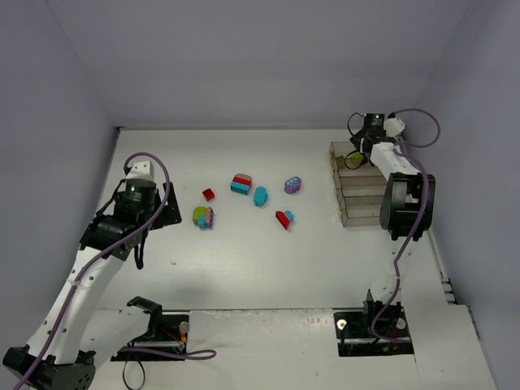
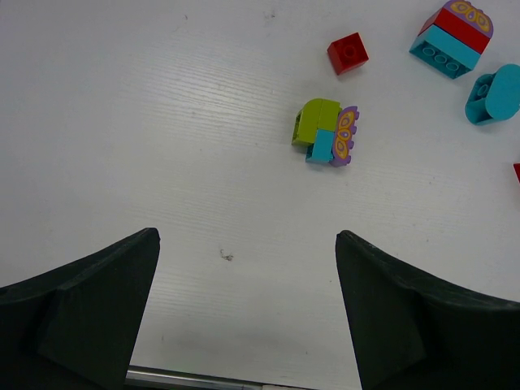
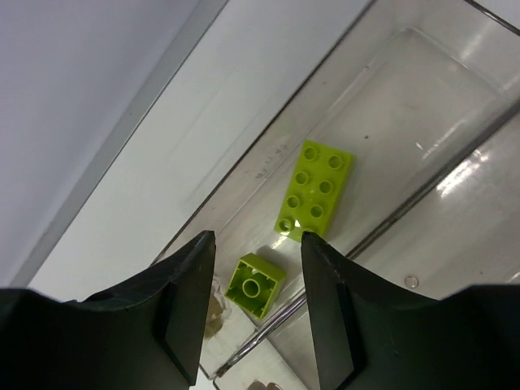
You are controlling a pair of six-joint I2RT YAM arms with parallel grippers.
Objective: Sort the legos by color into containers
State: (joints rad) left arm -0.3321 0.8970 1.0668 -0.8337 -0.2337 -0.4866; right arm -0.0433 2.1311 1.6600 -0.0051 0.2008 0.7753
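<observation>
1. White table point(image 1: 268, 268) carries everything, with both arms bolted at its near edge.
2. Right arm point(image 1: 406, 203) stretches to the far right. Left arm point(image 1: 77, 280) leans in from the near left.
3. Containers point(image 1: 361, 213) are four clear tinted bins joined in a row, running near to far along the table's right side.
4. Left gripper point(image 2: 248, 313) hangs over bare table, jaws spread wide with nothing between them.
5. Right gripper point(image 3: 258, 305) is above the farthest bin point(image 3: 406, 89). Its jaws are apart and released, holding nothing.
6. Most legos lie loose mid-table, well apart from the bins. The lime-teal-purple clump point(image 2: 325, 134) is the one nearest the left gripper, ahead of it.
7. Red-on-teal clump point(image 2: 451, 36) with a patterned purple top lies farther out. A red-and-teal clump point(image 1: 284, 218) lies more toward the bins.
8. Lime 2x4 brick point(image 3: 315, 188) lies flat in the farthest bin, studs up.
9. Teal rounded piece point(image 2: 494, 93) sits just beside the red-on-teal clump. The purple piece point(image 1: 293, 185) is to its right.
10. Lime 2x2 brick point(image 3: 256, 284) is in the same bin, hollow side up, just beside the 2x4. It shows between the right fingers with a gap on each side, touching neither.
11. Single red brick point(image 2: 348, 53) lies between the lime-teal-purple clump and the red-on-teal clump, apart from both.
</observation>
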